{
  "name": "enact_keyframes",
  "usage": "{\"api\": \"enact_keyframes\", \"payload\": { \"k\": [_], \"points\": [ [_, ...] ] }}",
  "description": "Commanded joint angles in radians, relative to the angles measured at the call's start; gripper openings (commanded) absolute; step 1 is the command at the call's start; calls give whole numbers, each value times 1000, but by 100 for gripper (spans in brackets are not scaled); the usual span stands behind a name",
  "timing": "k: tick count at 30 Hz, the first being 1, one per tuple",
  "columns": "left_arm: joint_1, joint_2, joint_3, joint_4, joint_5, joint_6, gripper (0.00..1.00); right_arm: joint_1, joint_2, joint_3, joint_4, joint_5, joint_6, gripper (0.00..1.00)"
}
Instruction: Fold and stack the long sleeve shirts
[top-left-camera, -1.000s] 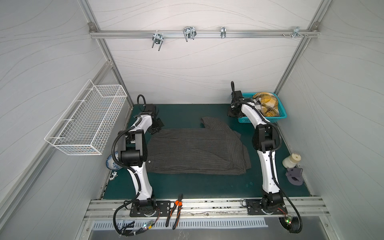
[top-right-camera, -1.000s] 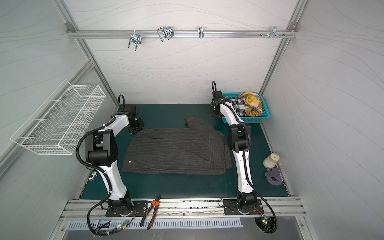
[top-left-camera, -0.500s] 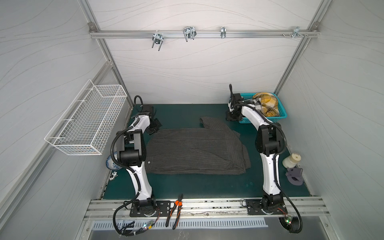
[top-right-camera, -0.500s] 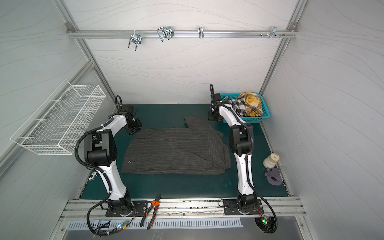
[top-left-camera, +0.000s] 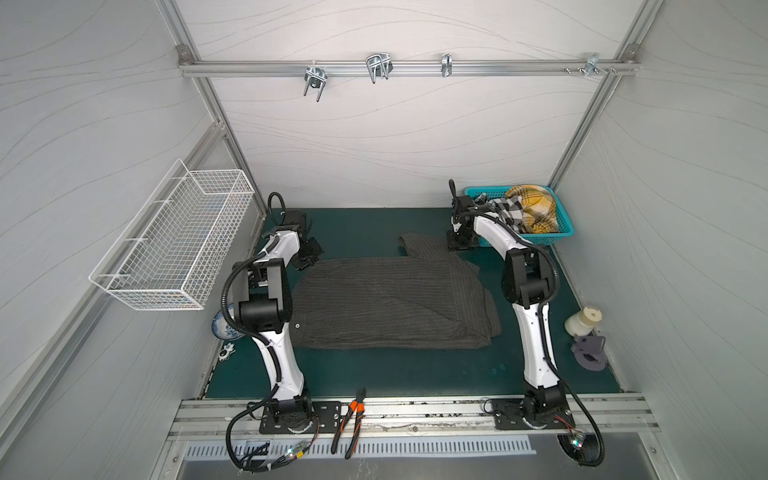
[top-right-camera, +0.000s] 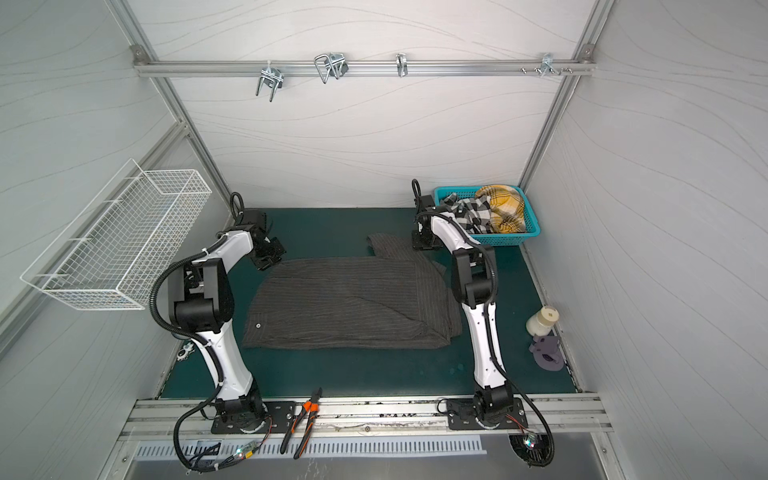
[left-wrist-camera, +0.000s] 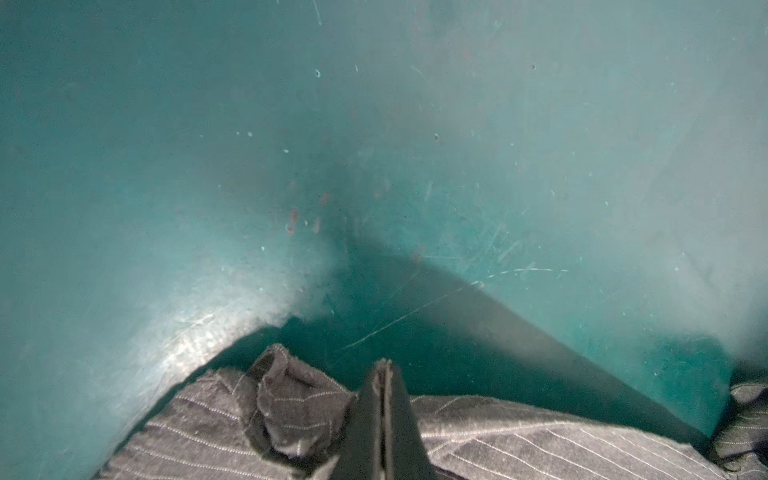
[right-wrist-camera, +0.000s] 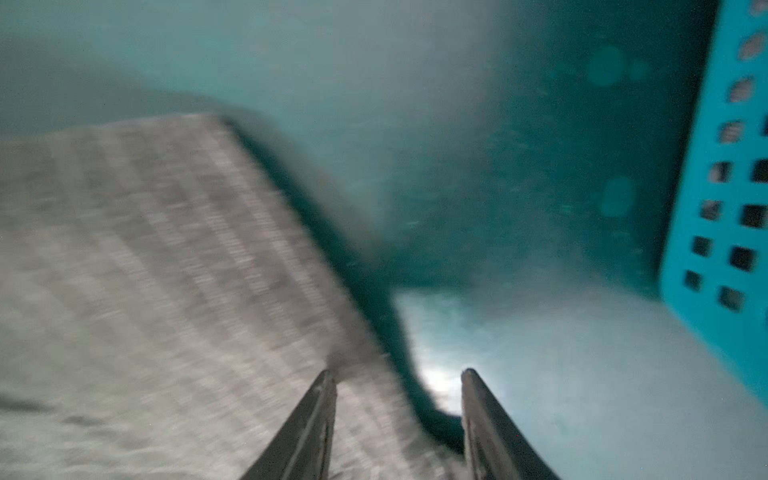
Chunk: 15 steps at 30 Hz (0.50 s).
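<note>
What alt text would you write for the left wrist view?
The left hand, shut, points over the edge of a dark grey pinstriped shirt lying on a scratched green table. A crumpled fold of cloth sits beside its tip.

Paired high overheads; close, low wrist views

This is a robot test cell in a lab or workshop, boxed in by plain white panel walls (top-left-camera: 374, 145) with an aluminium hook rail (top-left-camera: 407, 68) across the far side. The left arm (top-left-camera: 277, 360) and right arm (top-left-camera: 536, 345) are bolted to a slotted metal rail (top-left-camera: 415, 409) along the near edge of a green mat (top-left-camera: 374, 374). Pliers (top-left-camera: 351, 424) lie on that near rail, and a wire basket (top-left-camera: 174, 245) hangs on the left wall.
</note>
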Motion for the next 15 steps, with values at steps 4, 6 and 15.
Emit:
{"api": "enact_keyframes", "payload": {
  "k": [4, 6, 15],
  "points": [
    [4, 19, 11, 15, 6, -9, 0, 1, 42, 14, -39, -24, -7, 40],
    [4, 21, 10, 15, 8, -9, 0, 1, 41, 0, -23, -33, -11, 34],
    [4, 31, 14, 12, 7, -6, 0, 1, 41, 16, -17, -93, -22, 33]
  ]
}}
